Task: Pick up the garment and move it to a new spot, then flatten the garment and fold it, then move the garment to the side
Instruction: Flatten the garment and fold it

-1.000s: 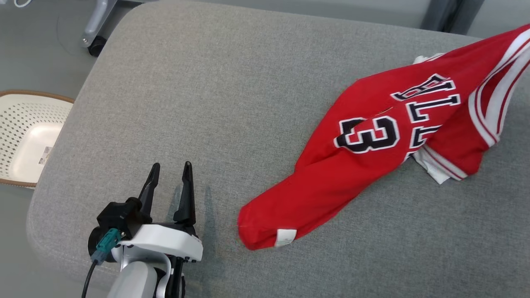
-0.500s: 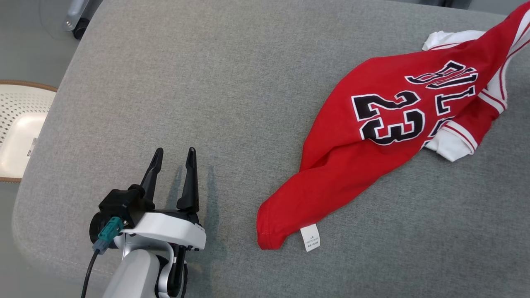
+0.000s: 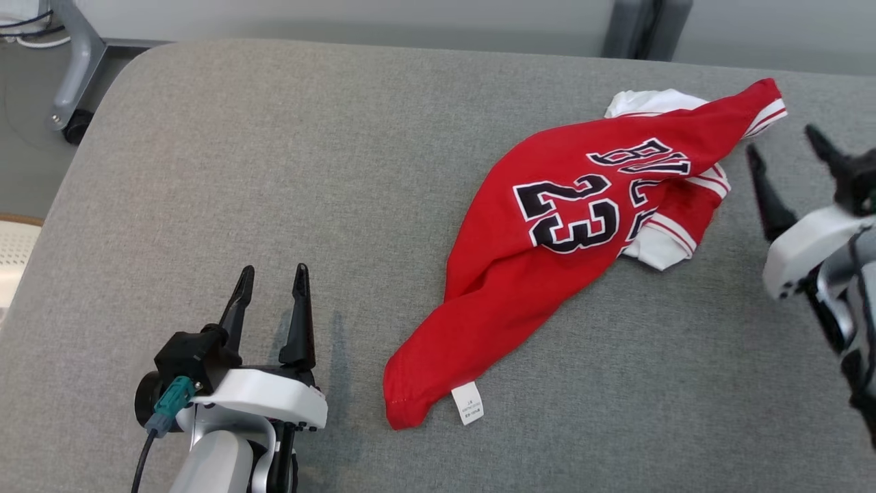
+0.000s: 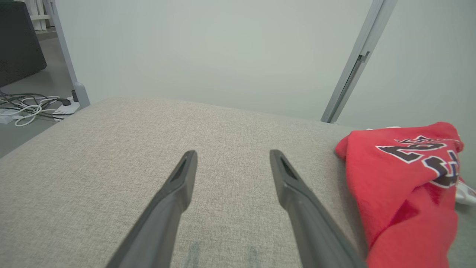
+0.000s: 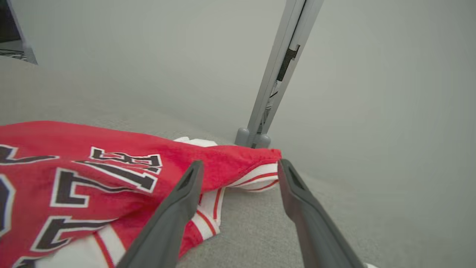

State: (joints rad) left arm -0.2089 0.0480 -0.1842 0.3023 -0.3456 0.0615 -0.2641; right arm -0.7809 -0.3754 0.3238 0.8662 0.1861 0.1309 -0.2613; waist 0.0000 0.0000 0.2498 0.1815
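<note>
Two grippers flank one red jersey (image 3: 547, 233) lying on the grey cushioned surface (image 3: 308, 137). The jersey is crumpled into a long diagonal. Its white-trimmed shoulder end is at the far right, and its hem end, with a small white label (image 3: 467, 402), is nearer the robot toward the middle. The black number 23 faces up.

The right gripper (image 3: 781, 139) stands just to the right of the shoulder end, its fingers spread apart with nothing between them. In the right wrist view the finger on that view's left overlaps the red-and-white trim, while the other is over bare grey fabric; whether either touches the cloth cannot be told.

The left gripper (image 3: 273, 269) sits at the near left, fingers likewise apart and empty — well to the left of the hem end, with bare cushion between.
</note>
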